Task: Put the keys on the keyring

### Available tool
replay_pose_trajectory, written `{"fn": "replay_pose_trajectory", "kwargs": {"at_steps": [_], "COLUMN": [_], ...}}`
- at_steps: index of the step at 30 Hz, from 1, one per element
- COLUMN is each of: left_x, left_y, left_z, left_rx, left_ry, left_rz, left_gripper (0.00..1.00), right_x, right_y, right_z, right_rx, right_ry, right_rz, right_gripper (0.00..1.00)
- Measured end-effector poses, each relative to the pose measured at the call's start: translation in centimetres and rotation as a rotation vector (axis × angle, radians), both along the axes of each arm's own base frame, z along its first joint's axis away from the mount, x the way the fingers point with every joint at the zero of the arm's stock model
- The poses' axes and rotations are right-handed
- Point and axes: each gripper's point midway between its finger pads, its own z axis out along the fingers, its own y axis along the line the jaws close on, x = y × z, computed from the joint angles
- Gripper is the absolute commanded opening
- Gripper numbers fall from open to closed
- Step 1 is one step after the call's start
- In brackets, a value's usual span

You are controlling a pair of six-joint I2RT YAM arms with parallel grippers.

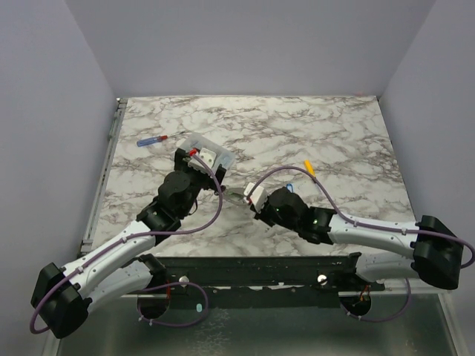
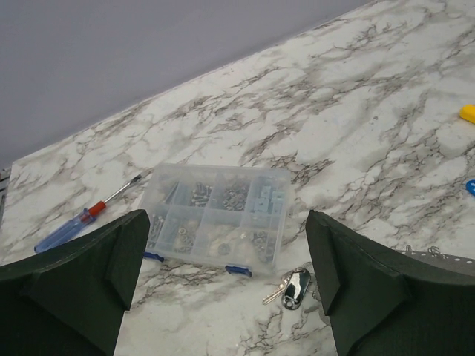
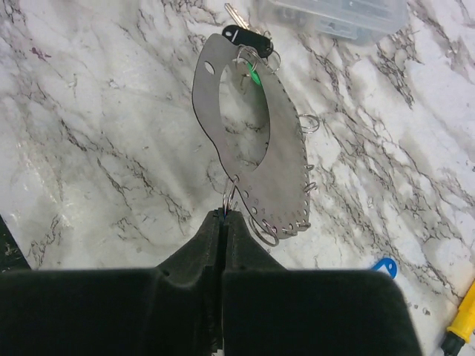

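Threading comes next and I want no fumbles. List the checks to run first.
1. Right gripper shut on the keyring: ok, gripped at its near edge.
2. Left gripper open and empty: ok.
3. Black-headed key threaded on the keyring: cannot tell; it lies at the far end.
4. Blue-tagged key collected: not ok, loose on the table.
5. Compartment box apart from the keyring: ok.

Flat silver keyring (image 3: pixel 286 178), keys (image 3: pixel 239 33) at far end
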Motion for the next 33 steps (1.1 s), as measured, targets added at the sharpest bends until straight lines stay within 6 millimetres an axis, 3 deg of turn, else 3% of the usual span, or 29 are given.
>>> {"fn": "replay_pose_trajectory", "kwargs": {"at_steps": [8, 17, 27, 33], "left_x": [-1.5, -4.7, -7.8, -9.6], "left_y": [-2.3, -5.0, -6.3, -7.0], "left_z": [1.3, 3.8, 5.8, 6.6], "left_rx": [-0.033, -0.086, -0.108, -0.122], "left_ry": [-0.028, -0.109, -0.188, -0.209], "left_rz": [-0.168, -0.408, -0.586, -0.682], "left_gripper": [0.90, 0.88, 0.82, 0.79], "right_x": [0.9, 0.8, -1.3, -2.9], "right_y": [-0.5, -1.8, -1.5, -1.4], "right_z": [2.1, 4.4, 9.9, 12.1], "right_rx": [0.050, 0.184, 0.404, 0.493], "right_ry": [-0.092, -0.213, -0.347, -0.387], "right_rz": [-0.030, -0.035, 0.089, 0.172], "right_gripper": [0.01, 0.01, 0.01, 0.01]}}
